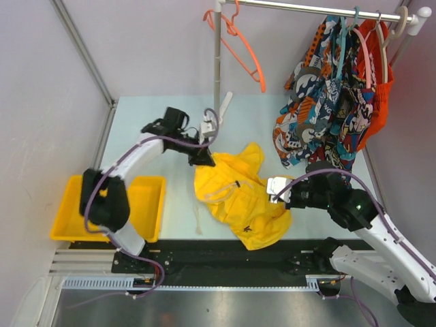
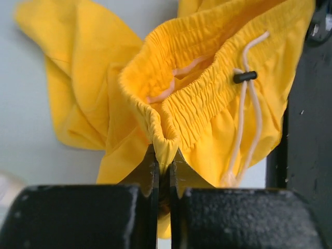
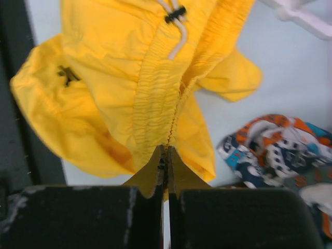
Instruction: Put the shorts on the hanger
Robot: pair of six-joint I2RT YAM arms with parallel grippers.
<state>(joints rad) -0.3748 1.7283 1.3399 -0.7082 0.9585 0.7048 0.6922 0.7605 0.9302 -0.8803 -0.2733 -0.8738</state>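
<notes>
shorts pinched at both sides of the waistband

your yellow shorts (image 1: pixel 240 199) hang bunched above the table (image 1: pixel 157 122) between the arms. your left gripper (image 1: pixel 202 159) is clamped on the elastic waistband at the far-left edge, and your right gripper (image 1: pixel 277 189) is clamped on the waistband at the right. the orange hanger (image 1: pixel 248 56) hangs from the rail (image 1: pixel 306 8) behind, well apart.

The shorts (image 1: pixel 238 197) were plain bright yellow with a pale drawstring (image 2: pixel 239 119); the hanger (image 1: pixel 261 78) was orange, the desk (image 1: pixel 266 122) pale blue-green.
</notes>
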